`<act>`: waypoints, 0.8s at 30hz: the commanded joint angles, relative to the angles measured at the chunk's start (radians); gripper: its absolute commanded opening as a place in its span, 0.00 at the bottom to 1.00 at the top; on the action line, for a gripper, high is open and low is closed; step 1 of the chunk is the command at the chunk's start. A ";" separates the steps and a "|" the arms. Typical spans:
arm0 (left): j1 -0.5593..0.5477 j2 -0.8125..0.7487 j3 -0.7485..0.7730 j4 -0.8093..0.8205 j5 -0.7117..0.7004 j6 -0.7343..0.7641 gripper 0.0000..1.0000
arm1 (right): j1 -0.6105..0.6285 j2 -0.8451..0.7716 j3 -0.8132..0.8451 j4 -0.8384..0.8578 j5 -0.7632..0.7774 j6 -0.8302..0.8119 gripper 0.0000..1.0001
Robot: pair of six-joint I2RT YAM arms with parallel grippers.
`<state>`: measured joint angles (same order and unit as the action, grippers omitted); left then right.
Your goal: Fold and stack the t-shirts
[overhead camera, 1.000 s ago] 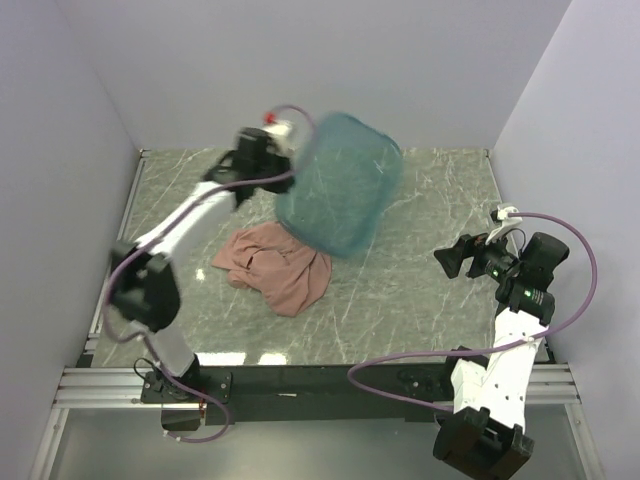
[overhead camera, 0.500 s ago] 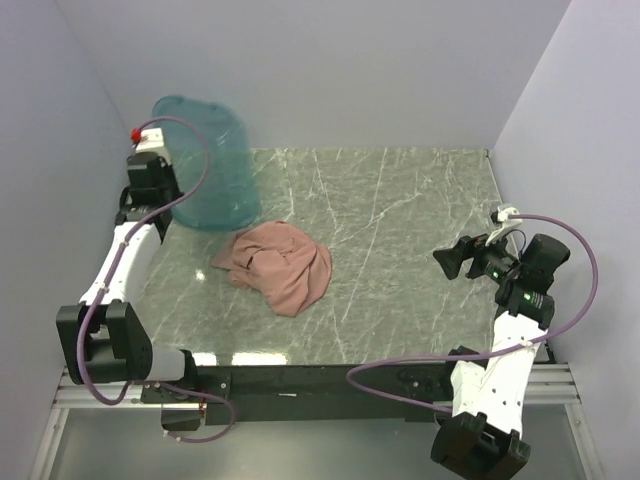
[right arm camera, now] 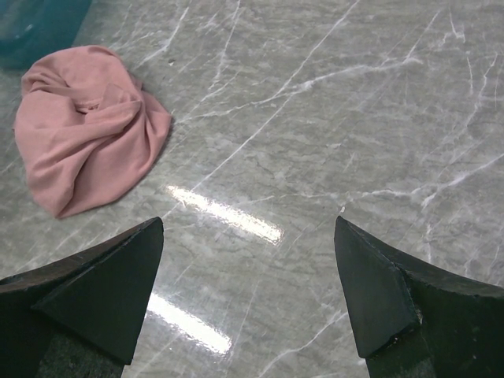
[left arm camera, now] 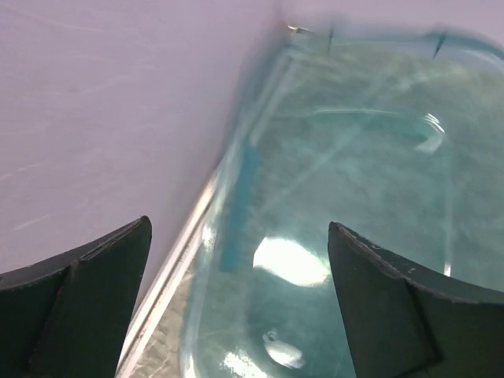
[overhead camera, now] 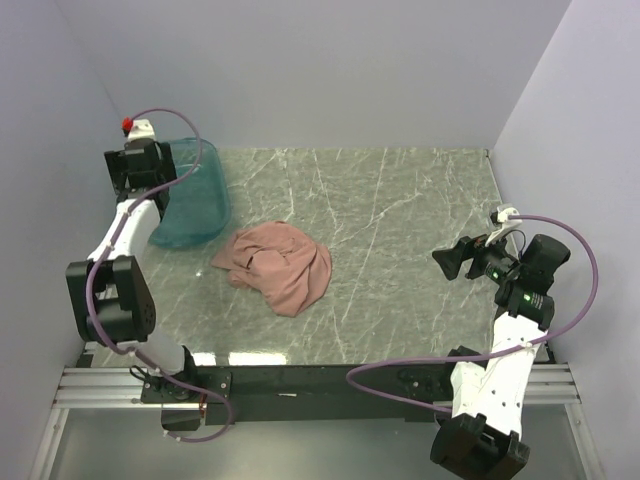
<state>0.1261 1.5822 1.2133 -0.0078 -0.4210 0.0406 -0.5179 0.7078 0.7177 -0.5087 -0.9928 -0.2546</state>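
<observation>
Writing / labels: none readable. The t-shirt (overhead camera: 278,265) is a crumpled salmon-pink heap. Any print is folded out of sight in both the top view and the right wrist view (right arm camera: 87,126).

Position of the shirt: on the green marble desk (overhead camera: 400,220), left of centre, in one loose mound. It is not spread or folded. Its left edge is near the teal bin (overhead camera: 195,205) but apart from it.

Left gripper (overhead camera: 130,170): drawn back to the far left corner beside the wall (left arm camera: 118,94). Jaws are spread wide in the wrist view (left arm camera: 238,228), with nothing pinched between them. The bin (left arm camera: 354,157) fills the view ahead with its open side toward the camera, somewhat blurred. From above it rests tilted at the desk's left back, against the left arm.

Right gripper (overhead camera: 452,255): over the right side of the desk, well apart from the shirt. Jaws are wide apart and hold nothing (right arm camera: 248,224). A corner of the bin shows at the top left of that view (right arm camera: 35,24).

Change since earlier:
- A second ago the left arm carried the bin high over the back middle of the desk, just above the shirt.
- Half a second ago the bin stood tipped in the left back corner in the left arm's grip.
- Now the bin is lower, down on the desk, and the left jaws have let go of it.
- The shirt heap has the same place and the same shape.
- The right arm has not shifted.
</observation>
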 commanded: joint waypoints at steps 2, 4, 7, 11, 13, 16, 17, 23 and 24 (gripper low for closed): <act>0.004 -0.028 0.150 -0.029 -0.122 -0.094 0.99 | -0.008 -0.014 0.008 0.016 -0.033 0.002 0.95; 0.004 -0.060 0.186 -0.105 -0.029 -0.168 0.99 | -0.008 -0.013 0.006 0.013 -0.041 -0.006 0.96; 0.004 -0.166 0.166 -0.173 0.351 -0.238 0.95 | -0.007 -0.001 -0.004 -0.002 -0.078 -0.035 0.98; 0.000 -0.370 -0.041 -0.105 0.827 -0.341 0.90 | 0.039 0.039 0.002 -0.100 -0.170 -0.136 0.98; -0.032 -0.439 -0.188 -0.090 0.937 -0.357 0.89 | 0.093 0.085 0.034 -0.181 -0.194 -0.229 0.98; -0.114 -0.563 -0.326 -0.130 0.941 -0.314 0.89 | 0.312 0.181 0.086 -0.235 -0.102 -0.306 0.97; -0.165 -0.624 -0.384 -0.147 0.923 -0.294 0.89 | 0.384 0.208 0.104 -0.240 -0.048 -0.314 0.97; -0.292 -0.816 -0.606 -0.109 0.814 -0.240 0.89 | 0.833 0.464 0.302 -0.251 0.204 -0.342 0.94; -0.304 -0.823 -0.600 -0.119 0.773 -0.234 0.89 | 0.879 0.501 0.324 -0.240 0.248 -0.334 0.91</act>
<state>-0.1497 0.8070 0.6312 -0.1612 0.3965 -0.2249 0.2607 1.1419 0.9550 -0.7414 -0.9031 -0.5533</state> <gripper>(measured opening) 0.891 0.925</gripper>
